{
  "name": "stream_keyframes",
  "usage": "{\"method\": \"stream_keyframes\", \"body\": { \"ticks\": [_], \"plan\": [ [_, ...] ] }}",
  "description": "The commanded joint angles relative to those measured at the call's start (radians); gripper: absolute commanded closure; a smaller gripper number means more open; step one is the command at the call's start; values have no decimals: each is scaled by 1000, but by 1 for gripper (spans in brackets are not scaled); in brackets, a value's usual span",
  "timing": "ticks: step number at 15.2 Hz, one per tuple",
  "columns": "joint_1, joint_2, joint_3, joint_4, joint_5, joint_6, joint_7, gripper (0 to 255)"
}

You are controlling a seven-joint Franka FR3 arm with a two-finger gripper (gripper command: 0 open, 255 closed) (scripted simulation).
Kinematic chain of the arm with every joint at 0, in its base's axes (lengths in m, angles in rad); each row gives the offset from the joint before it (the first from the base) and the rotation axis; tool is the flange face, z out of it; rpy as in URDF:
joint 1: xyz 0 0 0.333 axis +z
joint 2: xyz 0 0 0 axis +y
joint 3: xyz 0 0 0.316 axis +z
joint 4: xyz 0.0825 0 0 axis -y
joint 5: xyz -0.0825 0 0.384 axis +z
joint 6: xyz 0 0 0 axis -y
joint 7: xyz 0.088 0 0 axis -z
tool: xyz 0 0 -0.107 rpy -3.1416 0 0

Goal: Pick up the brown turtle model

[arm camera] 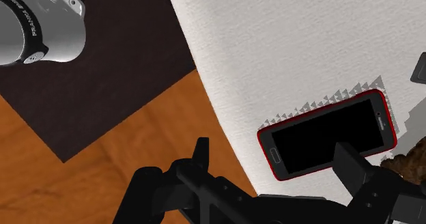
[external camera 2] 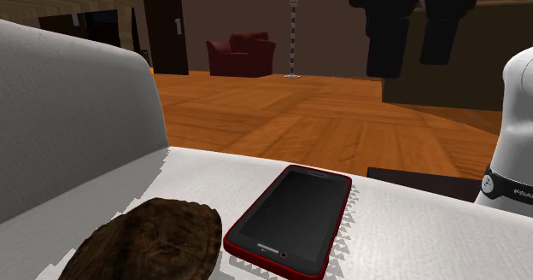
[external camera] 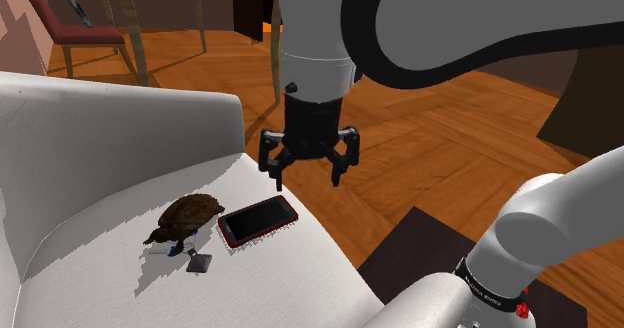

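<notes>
1. The end effector (external camera: 308,181) hangs in the air with its two fingers spread wide and nothing between them.
2. In the wrist view it (arm camera: 273,147) sits above the front edge of the white sofa (external camera: 300,271). One finger is over the wood floor (arm camera: 136,147) and the other over the phone (arm camera: 328,137).
3. The turtle (external camera: 190,218) lies on the sofa seat near the backrest, well below the end effector and off to the shoulder view's left of it.
4. Its brown shell is an oval. In the shoulder view the long axis runs from lower left up to the right, roughly in line with the phone's (external camera: 259,221) long side. I cannot tell which end is the head.
5. The phone, black-screened in a red case, lies flat and face up just beside the turtle (external camera 2: 149,240), between it and the seat's front edge.
6. A small grey piece (external camera: 198,264) lies on the seat near the turtle.
</notes>
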Motion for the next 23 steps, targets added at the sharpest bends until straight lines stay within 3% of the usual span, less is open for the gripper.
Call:
{"method": "stream_keyframes", "body": {
  "ticks": [1,4,6,7,9,12,17,23],
  "plan": [
    [-54,93,101,69,-47,24,130,0],
    [-149,277,276,182,-188,41,349,0],
    [-186,487,406,272,-382,29,560,0],
    [-149,615,429,324,-503,3,677,0],
    [5,782,358,435,-650,-56,826,0],
    [213,942,228,618,-765,-138,951,0],
    [483,1180,78,991,-895,-288,1057,0],
    [458,1188,75,911,-902,-215,1077,0]
  ]
}}
